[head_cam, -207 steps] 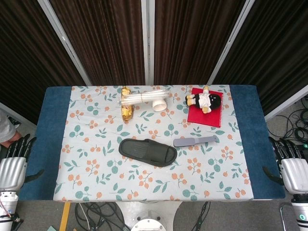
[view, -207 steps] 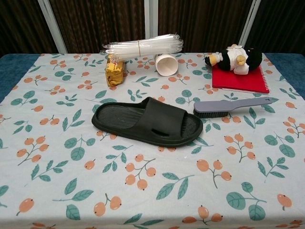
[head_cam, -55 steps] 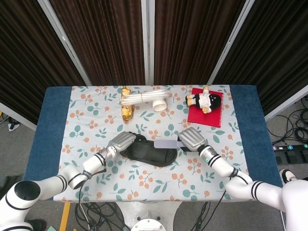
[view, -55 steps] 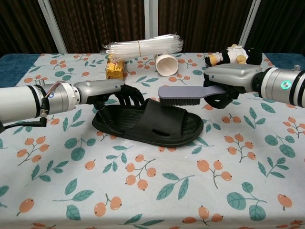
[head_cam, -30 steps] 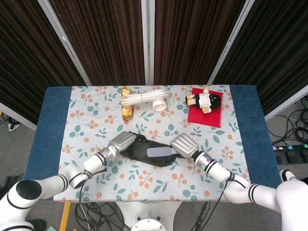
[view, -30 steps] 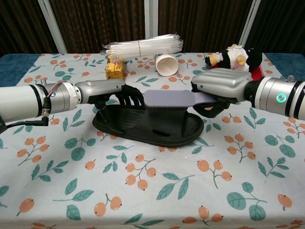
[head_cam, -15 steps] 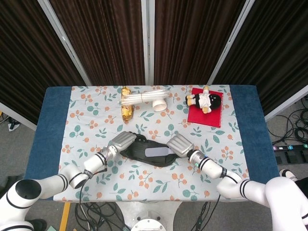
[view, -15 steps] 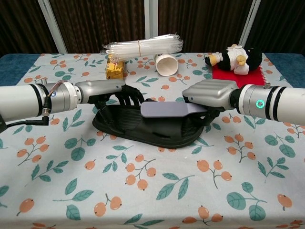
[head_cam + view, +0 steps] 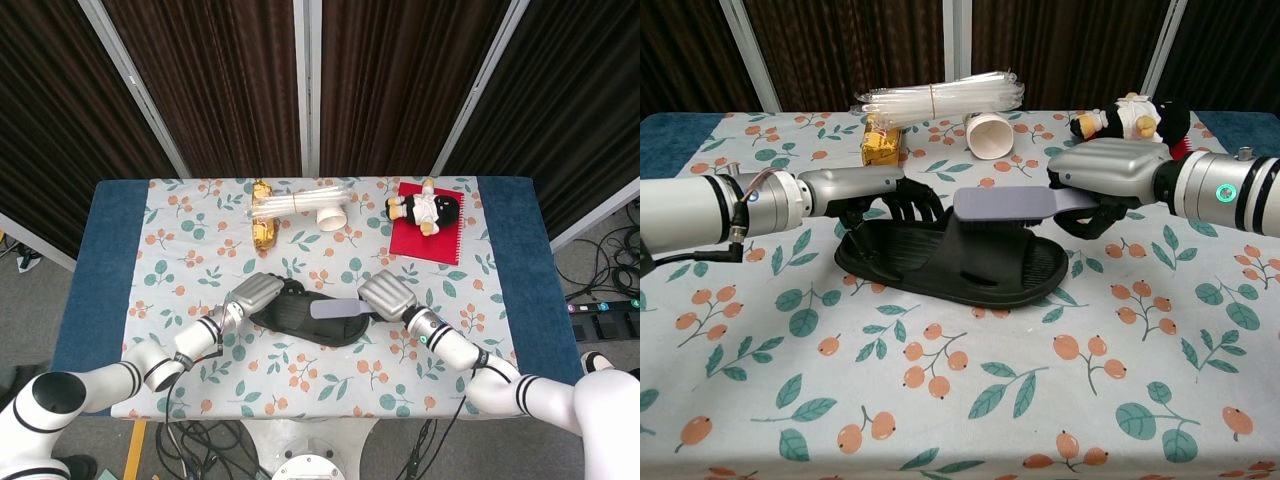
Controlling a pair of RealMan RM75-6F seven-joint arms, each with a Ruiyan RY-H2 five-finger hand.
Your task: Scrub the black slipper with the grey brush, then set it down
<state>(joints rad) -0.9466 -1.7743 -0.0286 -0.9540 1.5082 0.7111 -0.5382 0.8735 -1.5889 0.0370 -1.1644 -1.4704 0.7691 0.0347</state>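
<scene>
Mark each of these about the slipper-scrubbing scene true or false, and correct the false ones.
1. The right hand holds the grey brush over the black slipper. True.
2. The left hand is off the table. False: it rests at the slipper's heel end.
3. The plush toy lies on the red notebook. True.
4. The white cup stands upright. False: it lies on its side.
5. The slipper is lifted into the air. False: it lies on the tablecloth.
</scene>
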